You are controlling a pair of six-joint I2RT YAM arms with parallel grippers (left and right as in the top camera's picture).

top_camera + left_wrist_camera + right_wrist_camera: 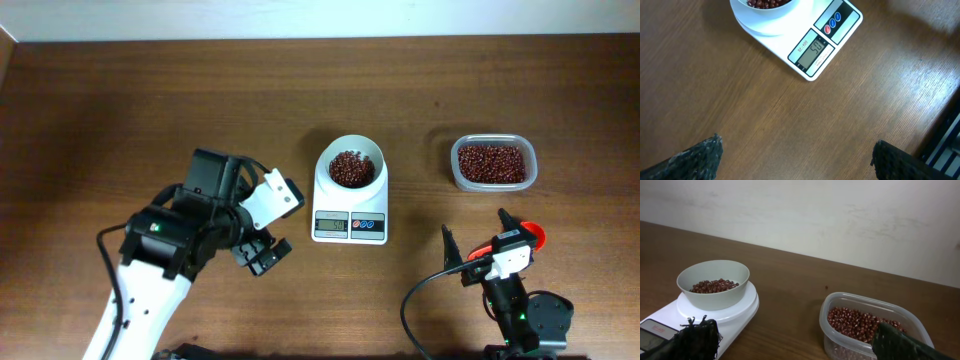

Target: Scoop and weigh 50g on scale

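**A:** Checking the layout first: the scale [350, 205] sits mid-table [150, 100], with its white bowl [714, 297] at its 12 o'clock end and its display [812, 50] at 6 o'clock, towards the arms.

**B:** That seems sensible, since the readout faces the robot. Where are the beans?

**A:** A shallow heap of dark red-brown beans [350, 168] lies in the bowl. The rest of the stock is in a clear tub [865, 298] at 3 o'clock of the bowl, well apart from the scale.

**B:** And the fingers?

**A:** The left fingers [700, 157] are spread wide and hold nothing. They hover over bare wood at about 8 o'clock of the scale. In the left wrist view the scale lies ahead at 12 o'clock, beyond the tips and not between them.

**B:** What about the right side?

**A:** The right fingers [695, 340] are also wide apart and empty, at roughly 4 o'clock of the scale and 6 o'clock of the tub. From that wrist camera the bowl is past one tip at 10 o'clock and the tub is past the other at 2 o'clock. Neither is touched.

**B:** Why would both arms stand off like that?

**A:** I'd say it is so that nothing presses on the platform and the display is unobstructed. The digits are lit, but I can't read them with confidence. An orange-red piece [534, 236] shows beside the right wrist, and I can't tell if it is a scoop.
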